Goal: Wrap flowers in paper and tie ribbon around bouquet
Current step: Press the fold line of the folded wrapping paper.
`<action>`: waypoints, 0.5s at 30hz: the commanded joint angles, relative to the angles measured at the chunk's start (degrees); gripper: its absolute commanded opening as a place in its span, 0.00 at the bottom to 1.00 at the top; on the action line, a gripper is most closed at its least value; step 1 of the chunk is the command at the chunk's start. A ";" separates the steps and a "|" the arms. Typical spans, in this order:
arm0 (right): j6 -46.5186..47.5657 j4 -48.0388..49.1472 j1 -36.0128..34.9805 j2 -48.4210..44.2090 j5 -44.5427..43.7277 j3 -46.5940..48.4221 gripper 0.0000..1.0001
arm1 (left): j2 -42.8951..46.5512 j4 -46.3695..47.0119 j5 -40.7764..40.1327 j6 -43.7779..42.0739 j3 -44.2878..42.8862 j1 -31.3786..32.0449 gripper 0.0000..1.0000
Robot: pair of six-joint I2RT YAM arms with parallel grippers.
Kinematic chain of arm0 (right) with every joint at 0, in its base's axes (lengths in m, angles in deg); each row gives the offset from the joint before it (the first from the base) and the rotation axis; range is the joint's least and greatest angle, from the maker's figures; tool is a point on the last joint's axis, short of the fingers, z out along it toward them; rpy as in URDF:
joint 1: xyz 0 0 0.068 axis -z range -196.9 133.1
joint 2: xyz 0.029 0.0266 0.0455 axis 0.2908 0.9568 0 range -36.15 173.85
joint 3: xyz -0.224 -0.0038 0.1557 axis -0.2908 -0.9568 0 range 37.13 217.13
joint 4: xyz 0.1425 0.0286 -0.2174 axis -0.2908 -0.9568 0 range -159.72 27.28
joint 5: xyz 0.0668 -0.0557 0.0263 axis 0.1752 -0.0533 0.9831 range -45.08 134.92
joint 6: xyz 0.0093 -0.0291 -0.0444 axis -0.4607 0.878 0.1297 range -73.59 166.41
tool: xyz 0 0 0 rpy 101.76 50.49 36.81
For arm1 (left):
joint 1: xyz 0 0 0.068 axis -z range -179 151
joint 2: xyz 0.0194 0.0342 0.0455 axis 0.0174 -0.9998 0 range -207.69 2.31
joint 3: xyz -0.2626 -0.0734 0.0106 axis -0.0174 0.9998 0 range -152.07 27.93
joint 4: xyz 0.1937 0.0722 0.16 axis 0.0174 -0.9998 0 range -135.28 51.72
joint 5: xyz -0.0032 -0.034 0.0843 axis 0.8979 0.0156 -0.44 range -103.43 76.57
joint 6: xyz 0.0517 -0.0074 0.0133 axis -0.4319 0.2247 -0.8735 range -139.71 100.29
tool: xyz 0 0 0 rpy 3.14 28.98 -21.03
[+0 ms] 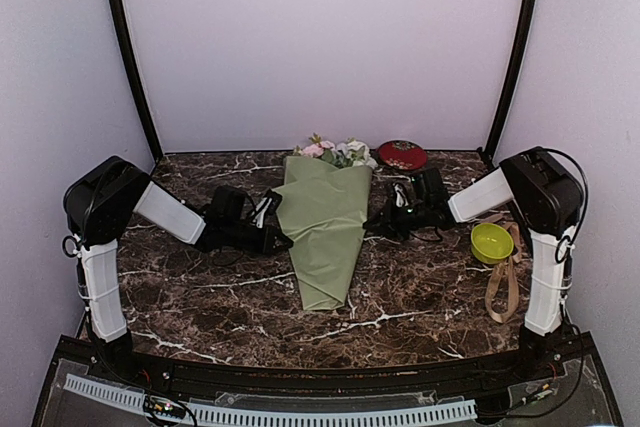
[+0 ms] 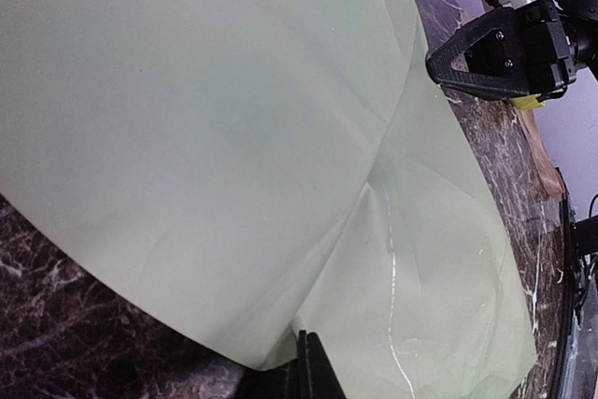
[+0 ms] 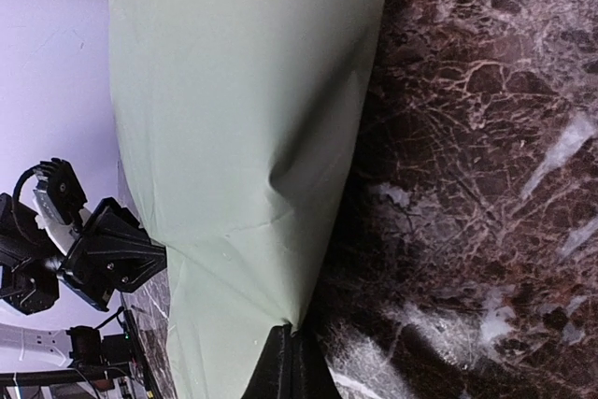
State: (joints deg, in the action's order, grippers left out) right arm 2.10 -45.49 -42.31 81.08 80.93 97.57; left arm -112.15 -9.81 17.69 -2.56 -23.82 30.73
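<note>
The ribbon (image 1: 496, 295) lies at the near right, beside the right arm's base and well apart from the bouquet (image 1: 325, 222); both run near to far. The bouquet lies at centre, tip nearest, flowers (image 1: 335, 151) farthest. Left gripper (image 2: 304, 350) and right gripper (image 3: 290, 345) are clenched at its side edges; whether they pinch it cannot be told. By judgement, the right arm is nearer the ribbon

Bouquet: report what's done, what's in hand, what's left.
Done: paper wraps the flowers into a bouquet. In hand: left gripper and right gripper are shut at its opposite edges. Left: the ribbon lies untied beside the right arm.
</note>
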 commanded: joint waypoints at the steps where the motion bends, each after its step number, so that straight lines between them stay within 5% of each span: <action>1: -0.79 2.23 0.66 -0.85 -1.56 -0.36 0.00 | -0.51 -4.56 -0.70 -0.62 0.24 -0.33 0.00; 7: 1.37 2.17 0.97 -2.27 -1.20 0.29 0.46 | -0.51 -4.83 -0.67 -0.71 0.24 -0.30 0.00; 15: 1.96 -0.45 1.32 3.52 -3.25 8.25 0.50 | -0.51 -4.53 -0.37 -0.29 0.16 -0.35 0.00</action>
State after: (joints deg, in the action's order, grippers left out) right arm 3.39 -46.78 -41.50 81.65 79.51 101.70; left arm -112.15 -9.85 17.71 -2.56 -23.82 30.73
